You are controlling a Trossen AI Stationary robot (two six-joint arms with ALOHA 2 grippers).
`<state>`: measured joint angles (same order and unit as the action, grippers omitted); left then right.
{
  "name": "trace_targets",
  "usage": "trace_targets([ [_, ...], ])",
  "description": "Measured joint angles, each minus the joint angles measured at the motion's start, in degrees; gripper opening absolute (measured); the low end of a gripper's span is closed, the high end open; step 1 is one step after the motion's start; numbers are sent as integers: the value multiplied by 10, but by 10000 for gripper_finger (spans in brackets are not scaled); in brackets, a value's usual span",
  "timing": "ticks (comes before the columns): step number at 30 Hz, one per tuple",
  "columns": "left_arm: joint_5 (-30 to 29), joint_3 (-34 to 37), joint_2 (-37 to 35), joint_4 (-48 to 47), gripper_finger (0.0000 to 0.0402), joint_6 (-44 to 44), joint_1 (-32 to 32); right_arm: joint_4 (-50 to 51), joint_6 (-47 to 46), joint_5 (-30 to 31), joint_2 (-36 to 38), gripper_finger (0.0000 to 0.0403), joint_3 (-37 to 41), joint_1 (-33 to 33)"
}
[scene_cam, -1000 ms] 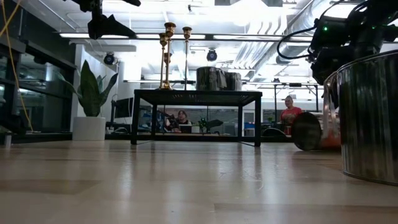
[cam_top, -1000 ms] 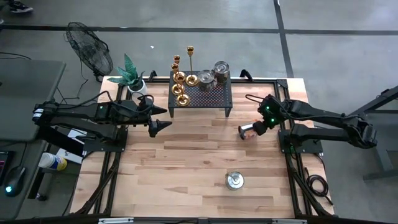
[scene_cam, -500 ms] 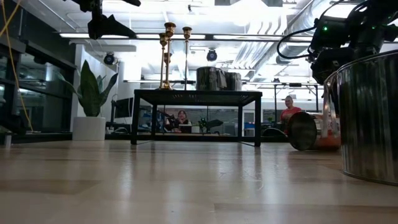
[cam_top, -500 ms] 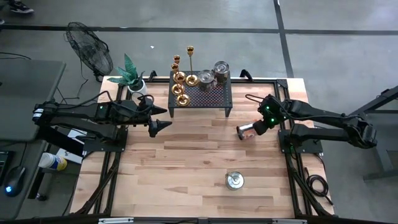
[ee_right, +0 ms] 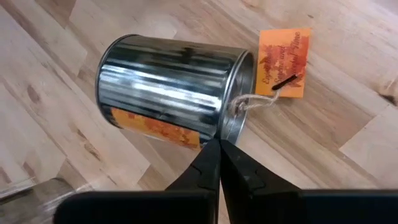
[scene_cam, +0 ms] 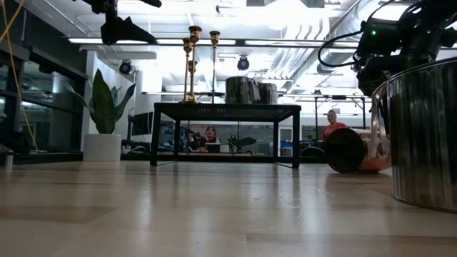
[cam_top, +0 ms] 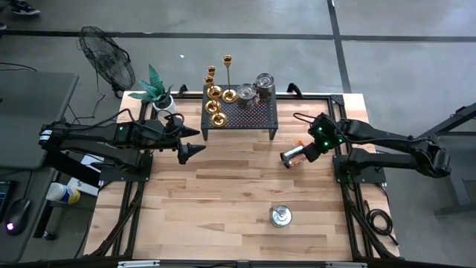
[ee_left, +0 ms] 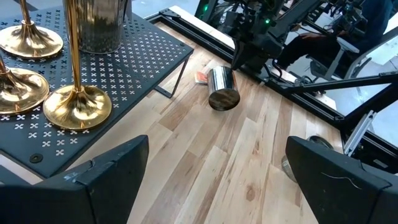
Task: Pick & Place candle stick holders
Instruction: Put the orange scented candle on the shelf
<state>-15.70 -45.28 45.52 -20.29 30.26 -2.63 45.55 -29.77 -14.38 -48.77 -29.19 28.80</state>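
Several gold candle stick holders [cam_top: 215, 106] stand on their round bases on a black perforated stand [cam_top: 253, 113] at the table's far middle. They also show in the left wrist view [ee_left: 76, 102]. My left gripper [cam_top: 193, 150] hangs open and empty above the table, left of the stand. My right gripper [cam_top: 307, 152] is shut, low over the table right of the stand. Its tips are at a silver tin [cam_top: 292, 155] with an orange label that lies on its side. My right gripper's shut fingertips [ee_right: 218, 147] are against the lying tin's end rim [ee_right: 219, 132], beside the string of its orange tag [ee_right: 285, 53]; they appear to touch it. The fingers come slanting down from the table's right side. The tin lies with its side on the table.
Two silver tins [cam_top: 255, 88] stand on the black stand beside the holders. Another tin [cam_top: 280, 217] stands near the table's front and fills the right of the low view [scene_cam: 421, 135]. A potted plant [cam_top: 158, 91] stands at the far left corner. People show in the room beyond.
The lying tin has shifted a little toward the table's left edge, still on its side. Both arms have stayed about where they were.
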Motion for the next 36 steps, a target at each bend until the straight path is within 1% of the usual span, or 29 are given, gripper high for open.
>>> trace_targets([
  [4,0,0,0,0,374,0,0,0,2,-6,0,0,0,0],
  [8,1,0,0,0,374,0,0,6,-2,12,6,0,0,1],
  [12,1,0,0,0,374,0,0,6,-3,0,20,2,0,1],
  [15,2,0,0,0,374,0,0,9,2,-7,28,11,0,1],
  [17,2,0,0,0,374,0,0,16,19,-6,29,23,0,1],
  [19,2,0,0,0,374,0,0,19,43,-6,29,42,0,0],
  [22,2,0,0,-1,374,0,0,2,79,-16,29,82,0,-6],
  [26,2,0,0,-5,374,1,0,-48,126,-78,27,149,0,-20],
  [28,2,0,0,-5,374,1,0,-69,142,-92,27,182,0,-29],
  [32,2,0,0,-5,374,1,0,-114,161,-92,27,236,0,-48],
  [36,2,0,0,-6,374,1,0,-191,199,-80,24,264,0,-66],
])
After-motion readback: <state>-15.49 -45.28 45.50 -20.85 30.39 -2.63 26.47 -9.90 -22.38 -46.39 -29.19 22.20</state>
